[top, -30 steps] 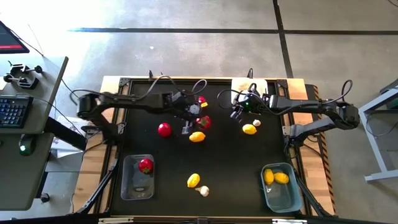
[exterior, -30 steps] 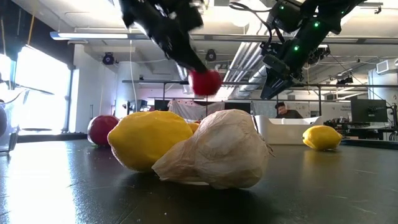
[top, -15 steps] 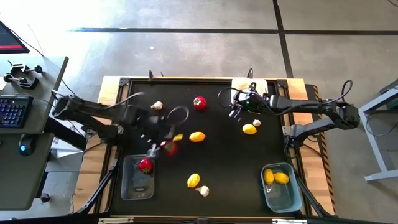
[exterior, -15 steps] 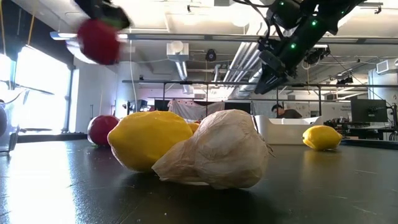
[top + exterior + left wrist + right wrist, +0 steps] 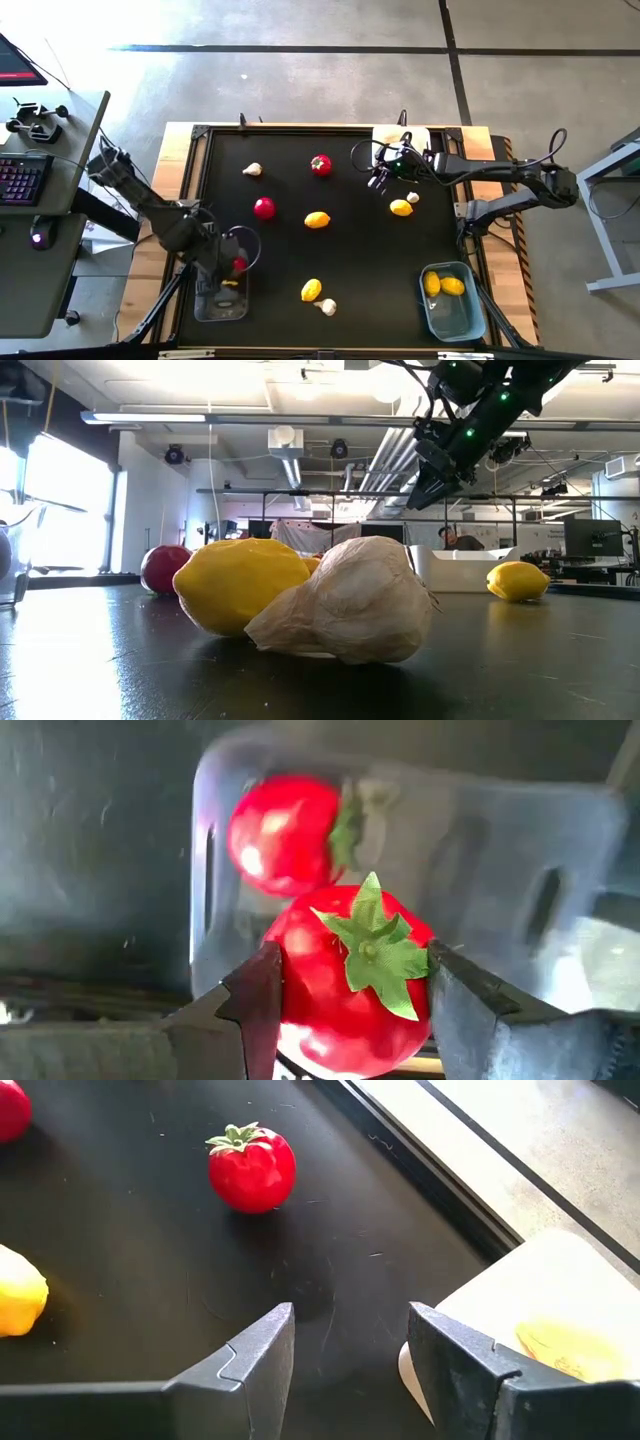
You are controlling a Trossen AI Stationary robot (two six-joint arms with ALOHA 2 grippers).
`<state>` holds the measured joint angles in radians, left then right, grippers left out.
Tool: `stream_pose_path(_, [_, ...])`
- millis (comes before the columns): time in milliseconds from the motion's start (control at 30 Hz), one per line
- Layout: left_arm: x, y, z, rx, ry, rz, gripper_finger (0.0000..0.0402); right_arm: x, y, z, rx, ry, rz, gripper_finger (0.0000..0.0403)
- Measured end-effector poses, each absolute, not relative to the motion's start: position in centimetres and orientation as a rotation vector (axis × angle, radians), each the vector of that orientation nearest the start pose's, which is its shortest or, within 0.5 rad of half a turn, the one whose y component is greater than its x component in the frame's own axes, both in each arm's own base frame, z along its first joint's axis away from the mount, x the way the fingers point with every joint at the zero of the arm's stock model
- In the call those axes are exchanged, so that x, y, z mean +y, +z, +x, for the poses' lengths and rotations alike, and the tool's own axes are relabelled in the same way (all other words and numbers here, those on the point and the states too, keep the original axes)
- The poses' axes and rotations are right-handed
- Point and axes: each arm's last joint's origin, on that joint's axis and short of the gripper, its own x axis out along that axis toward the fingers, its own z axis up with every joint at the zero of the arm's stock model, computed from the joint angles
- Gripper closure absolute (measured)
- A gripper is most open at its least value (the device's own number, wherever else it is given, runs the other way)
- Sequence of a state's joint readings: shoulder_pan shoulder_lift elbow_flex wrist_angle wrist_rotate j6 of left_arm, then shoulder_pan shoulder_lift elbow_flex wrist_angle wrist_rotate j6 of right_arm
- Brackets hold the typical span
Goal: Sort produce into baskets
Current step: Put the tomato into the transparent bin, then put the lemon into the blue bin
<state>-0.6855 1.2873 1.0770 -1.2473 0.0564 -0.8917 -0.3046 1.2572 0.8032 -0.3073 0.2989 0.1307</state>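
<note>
Red tomato [image 5: 345, 982] sits pinched between the two fingers of the left gripper [image 5: 350, 995], stem leaves up, directly above the clear basket [image 5: 560, 870]. Just below and beyond the gripper, inside that basket, lies a second red tomato [image 5: 282, 833]. The step in hand looks to me like the drop: the piece is over the clear tub, so the next move should only need the fingers to spread and let it fall beside the other one, without knocking the wall.

Farther from this gripper, on the black bench [image 5: 360, 260], I count two more loose tomatoes, one round [image 5: 264, 208] and one with a green stem [image 5: 320, 165]. Three loose lemons: one in the middle [image 5: 317, 220], one near the front edge [image 5: 311, 290], one on the far side [image 5: 401, 208]. Three garlic bulbs: one touching the front lemon [image 5: 327, 307], one at the back [image 5: 252, 169], one small beside the far lemon [image 5: 413, 198].

The right gripper [image 5: 350, 1340] hovers over the bench with its fingers spread and nothing between them, the stemmed tomato ahead of it and the white basket [image 5: 540, 1295] just beside it. The blue-grey basket [image 5: 447, 315] holds two lemons [image 5: 443, 285]. Three baskets in all.
</note>
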Motion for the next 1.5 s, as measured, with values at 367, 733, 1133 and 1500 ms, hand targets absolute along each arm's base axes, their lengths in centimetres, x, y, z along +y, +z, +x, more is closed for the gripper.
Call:
stream_pose_path(367, [-13.2,23.1,14.9,1.598,0.056,-0.165,0.0231,-8.4,23.5,24.0,0.733,-0.625,0.127,0.0219])
stream_pose_path(733, [-13.2,22.6,15.0,1.602,0.037,-0.171,0.0143,-8.4,23.5,24.0,0.732,-0.626,0.129,0.0219])
stream_pose_path(1133, [-11.7,23.8,16.0,1.524,0.039,0.001,0.016,-8.5,23.6,24.0,0.741,-0.631,0.075,0.0219])
stream_pose_path(1500, [-9.7,23.9,18.5,1.436,-0.126,0.065,0.034,-8.5,23.6,24.0,0.745,-0.625,0.06,0.0281])
